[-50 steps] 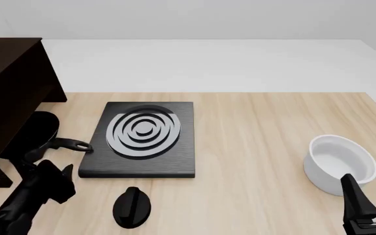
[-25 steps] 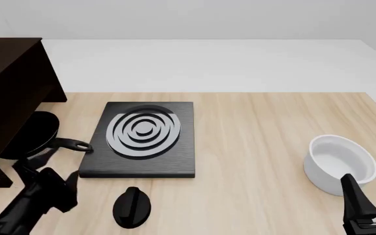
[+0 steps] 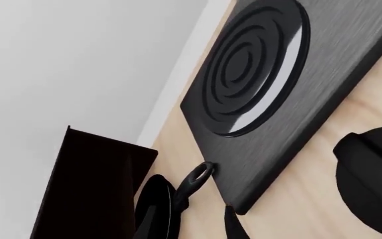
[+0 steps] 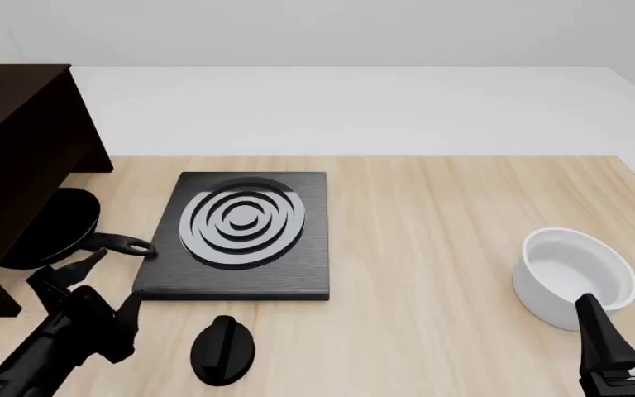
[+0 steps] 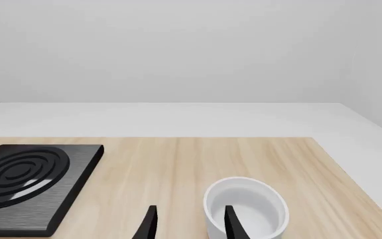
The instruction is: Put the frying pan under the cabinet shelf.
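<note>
- Sitting mostly beneath the overhanging top board, the frying pan (image 4: 62,222) in the front view rests on the table (image 4: 439,215) against the side of the cabinet shelf (image 4: 14,149), only its ringed handle poking out toward the burner slab (image 4: 245,236). By the look of it the placement is done or nearly so.
- The left gripper (image 4: 80,285) hovers just short of that handle with its fingers spread and nothing between them, apparently parted from the pan. A black knob-like object (image 4: 222,349) lies on the wood near the slab's front edge.
- At the right edge the right gripper (image 4: 627,327) hangs beside the white bowl (image 4: 575,277), uninvolved in the task.
- The left wrist view looks along the arm at the pan (image 3: 159,211) tucked against the cabinet (image 3: 88,189), its handle ring just beside the slab's (image 3: 277,84) corner.
- The right wrist view shows the right arm's two fingers (image 5: 147,224) parted and holding nothing, the bowl (image 5: 247,206) ahead of them with nothing visible inside it.
</note>
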### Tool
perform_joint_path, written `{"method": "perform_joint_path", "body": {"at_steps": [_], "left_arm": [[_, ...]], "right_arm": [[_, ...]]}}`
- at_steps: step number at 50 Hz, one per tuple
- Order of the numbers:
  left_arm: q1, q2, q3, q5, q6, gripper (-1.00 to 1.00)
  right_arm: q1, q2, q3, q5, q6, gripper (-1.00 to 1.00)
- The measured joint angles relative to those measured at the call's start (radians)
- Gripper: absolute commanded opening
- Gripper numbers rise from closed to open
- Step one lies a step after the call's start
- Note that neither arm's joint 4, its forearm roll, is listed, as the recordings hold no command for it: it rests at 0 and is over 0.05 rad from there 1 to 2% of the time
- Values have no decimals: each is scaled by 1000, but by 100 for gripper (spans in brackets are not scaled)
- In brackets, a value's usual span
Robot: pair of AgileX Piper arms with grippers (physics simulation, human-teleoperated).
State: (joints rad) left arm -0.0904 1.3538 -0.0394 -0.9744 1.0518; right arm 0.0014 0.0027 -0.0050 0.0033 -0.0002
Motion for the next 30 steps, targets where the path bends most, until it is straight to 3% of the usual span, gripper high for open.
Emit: {"method": "perform_joint_path", "body": {"at_steps": [15, 30], "left_arm": [[-40, -95, -18, 105, -24, 100], [-76, -120, -30, 143, -35, 100]], "right_arm": [[0, 0, 0, 0, 0, 100], [0, 0, 0, 0, 0, 100]]}}
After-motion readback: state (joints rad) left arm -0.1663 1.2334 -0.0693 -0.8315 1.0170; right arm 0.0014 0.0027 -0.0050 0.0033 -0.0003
